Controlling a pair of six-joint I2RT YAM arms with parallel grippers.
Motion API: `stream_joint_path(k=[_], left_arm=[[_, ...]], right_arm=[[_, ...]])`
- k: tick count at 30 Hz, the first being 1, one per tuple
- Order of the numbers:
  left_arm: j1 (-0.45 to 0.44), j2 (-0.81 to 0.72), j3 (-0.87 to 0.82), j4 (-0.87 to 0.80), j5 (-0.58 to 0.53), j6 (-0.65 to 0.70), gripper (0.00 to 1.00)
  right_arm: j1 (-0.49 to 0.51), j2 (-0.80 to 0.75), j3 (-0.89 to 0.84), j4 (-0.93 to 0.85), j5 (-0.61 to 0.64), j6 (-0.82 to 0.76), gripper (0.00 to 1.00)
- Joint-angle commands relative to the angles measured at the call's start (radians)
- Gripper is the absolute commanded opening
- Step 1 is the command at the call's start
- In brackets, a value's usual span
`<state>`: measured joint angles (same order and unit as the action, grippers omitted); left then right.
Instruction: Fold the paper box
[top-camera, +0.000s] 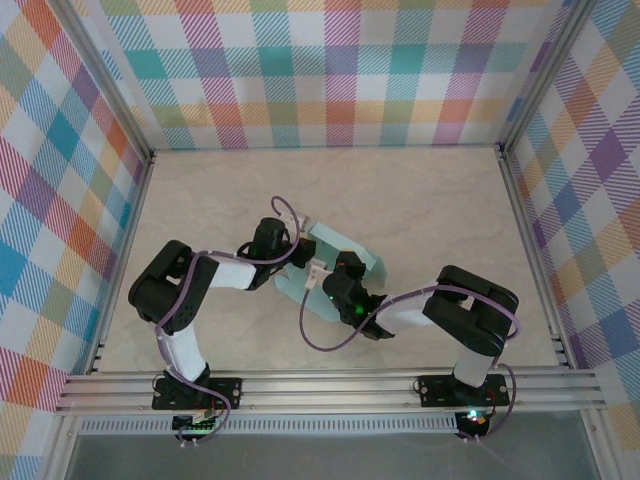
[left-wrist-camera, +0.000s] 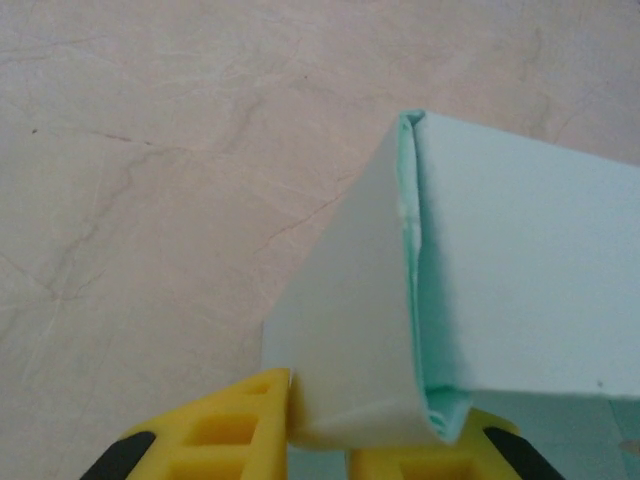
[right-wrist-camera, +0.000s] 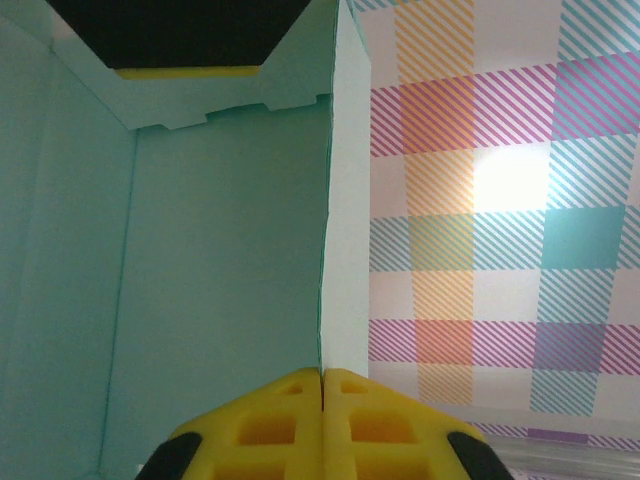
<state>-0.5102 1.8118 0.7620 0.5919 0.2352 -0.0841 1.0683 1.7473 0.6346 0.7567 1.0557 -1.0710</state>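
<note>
The paper box is pale mint-teal card, partly folded, lying on the table between the two arms. In the left wrist view a doubled-over wall of the paper box runs away from the camera. Its rounded near end sits between my left gripper's yellow fingers, which are closing on it. Seen from the right wrist, the teal inside of the paper box is on the left, with a notched flap at the top. My right gripper is shut on the thin upright edge of a side wall. Both grippers meet at the box.
The beige marbled table is ringed by plaid walls with metal rails along the near edge. Purple cables loop off both arms near the box.
</note>
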Motion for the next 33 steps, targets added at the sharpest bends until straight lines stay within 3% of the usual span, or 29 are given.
stream_joint_path(k=[1,11,14,21,28,33], left_arm=[[-0.020,0.014,0.046,-0.008,0.067,-0.036,0.18],[-0.021,0.012,0.048,-0.008,0.080,-0.061,0.01],[-0.021,0.013,0.049,-0.013,0.081,-0.061,0.00],[-0.013,0.013,0.052,-0.042,0.089,-0.071,0.00],[0.007,0.020,0.064,-0.049,0.113,-0.112,0.00],[0.034,0.032,0.068,-0.027,0.155,-0.169,0.00]], right_arm=[[0.012,0.007,-0.002,-0.094,-0.059,0.038,0.00],[0.012,0.013,0.005,-0.095,-0.059,0.040,0.00],[0.012,0.007,0.011,-0.097,-0.059,0.047,0.00],[-0.004,-0.088,0.056,-0.279,-0.069,0.190,0.44],[-0.013,-0.214,0.067,-0.423,-0.118,0.297,0.70],[-0.015,-0.307,0.174,-0.663,-0.179,0.477,0.82]])
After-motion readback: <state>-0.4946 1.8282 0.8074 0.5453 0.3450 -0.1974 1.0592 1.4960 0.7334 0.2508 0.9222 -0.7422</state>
